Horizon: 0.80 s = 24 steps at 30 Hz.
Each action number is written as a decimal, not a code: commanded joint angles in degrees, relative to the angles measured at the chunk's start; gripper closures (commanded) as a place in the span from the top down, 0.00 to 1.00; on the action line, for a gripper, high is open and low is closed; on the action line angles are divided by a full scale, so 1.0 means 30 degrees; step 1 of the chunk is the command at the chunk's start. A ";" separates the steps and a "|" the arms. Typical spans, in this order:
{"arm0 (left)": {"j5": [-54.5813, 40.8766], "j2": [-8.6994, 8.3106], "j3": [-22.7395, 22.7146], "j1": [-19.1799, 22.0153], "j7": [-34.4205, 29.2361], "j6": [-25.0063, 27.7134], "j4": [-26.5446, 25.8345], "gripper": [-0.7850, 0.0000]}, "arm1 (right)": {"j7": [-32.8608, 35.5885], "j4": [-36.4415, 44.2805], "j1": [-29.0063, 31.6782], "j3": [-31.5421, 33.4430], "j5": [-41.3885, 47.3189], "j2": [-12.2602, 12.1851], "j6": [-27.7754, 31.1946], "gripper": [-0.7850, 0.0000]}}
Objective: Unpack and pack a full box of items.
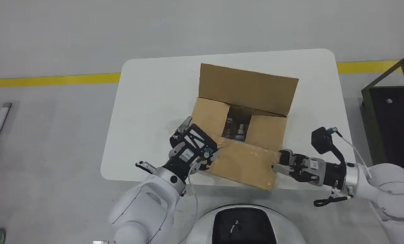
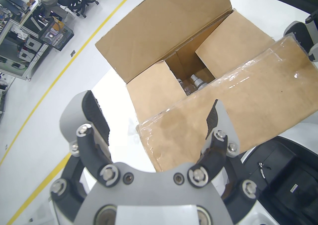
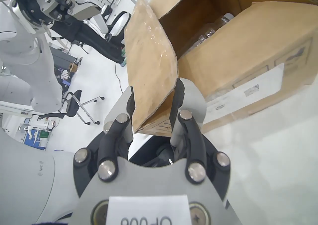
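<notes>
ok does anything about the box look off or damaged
Nothing is spilled, but the near flap of the box carries wrinkled clear tape along its edge, and its corner in the right gripper looks worn. The box also sits askew on the table.

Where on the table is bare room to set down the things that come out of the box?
The widest bare patch of the table lies between the box and the table's left edge. A narrower strip runs right of the box, and a thin one along the far edge. The near edge is crowded: near flap, left gripper, right gripper.
</notes>
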<state>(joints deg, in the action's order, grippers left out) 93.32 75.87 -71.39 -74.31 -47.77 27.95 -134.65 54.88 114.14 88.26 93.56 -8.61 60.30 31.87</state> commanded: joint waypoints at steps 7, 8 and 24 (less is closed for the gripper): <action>-0.0177 -0.0070 -0.0089 0.0183 0.0020 -0.0073 0.0000 1.00 | -0.0335 0.0289 -0.0249 -0.1268 -0.0860 -0.0063 -0.0401 0.41; -0.0204 -0.0080 -0.0122 0.0186 0.0034 -0.0109 0.0000 1.00 | -0.0457 0.0269 -0.0302 -0.1436 -0.1116 -0.0064 -0.0532 0.37; 0.0279 -0.0249 -0.0626 0.0605 0.1115 -0.0456 0.0000 1.00 | -0.4863 0.0448 -0.1322 -0.0217 -0.3733 -0.0188 0.0669 0.00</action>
<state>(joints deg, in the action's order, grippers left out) 94.15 75.13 -73.29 -72.67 -44.54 26.75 -134.65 40.74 115.38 84.76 92.09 -18.82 59.83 33.31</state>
